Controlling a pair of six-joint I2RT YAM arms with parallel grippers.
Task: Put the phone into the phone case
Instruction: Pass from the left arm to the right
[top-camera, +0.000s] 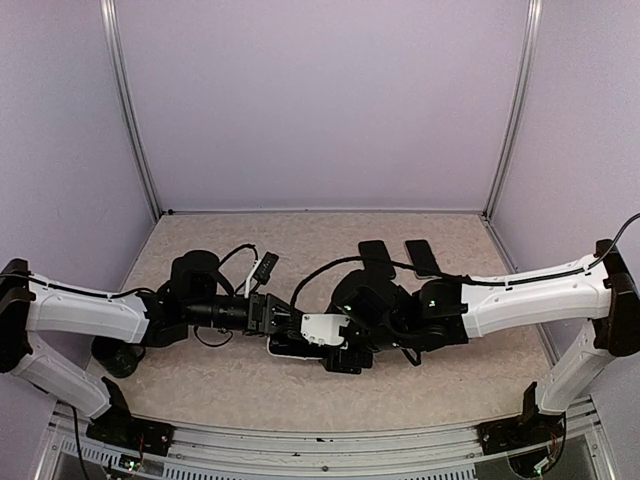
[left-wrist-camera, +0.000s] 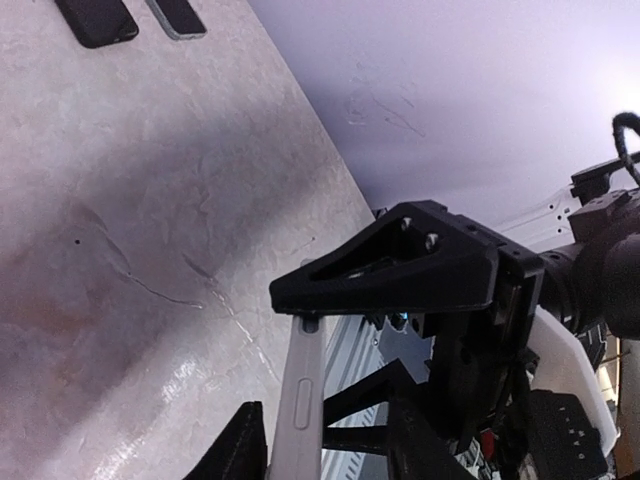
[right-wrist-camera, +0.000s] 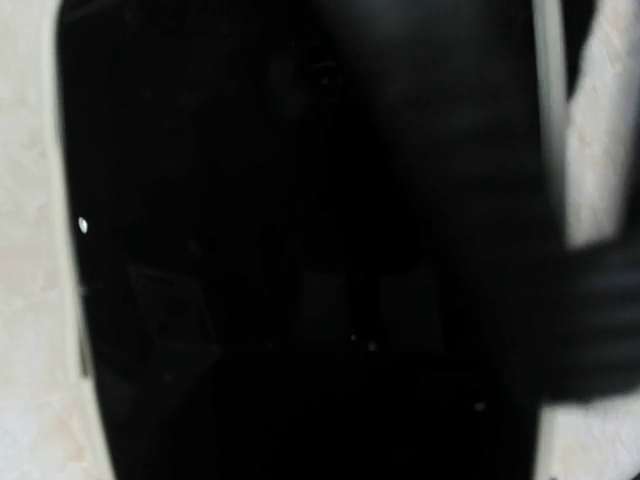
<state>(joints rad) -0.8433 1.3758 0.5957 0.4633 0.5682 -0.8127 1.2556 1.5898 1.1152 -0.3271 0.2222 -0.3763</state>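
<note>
At table (top-camera: 300, 235) centre, left pincer (left-wrist-camera: 265, 355) and right pincer (top-camera: 330, 352) (grip of either: cannot tell) flank the phone (left-wrist-camera: 298, 410); step, seemingly: handover from left to right; next: left letting go and backing off.

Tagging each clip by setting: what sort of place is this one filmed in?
Probably a lab robot booth, not a home: plain lavender walls on three sides, aluminium frame posts at the corners, a left arm and a right arm bolted at the near edge of a beige table.

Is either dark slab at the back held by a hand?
No, the left slab and right slab lie on the table, apart from the left hand and right hand.
</note>
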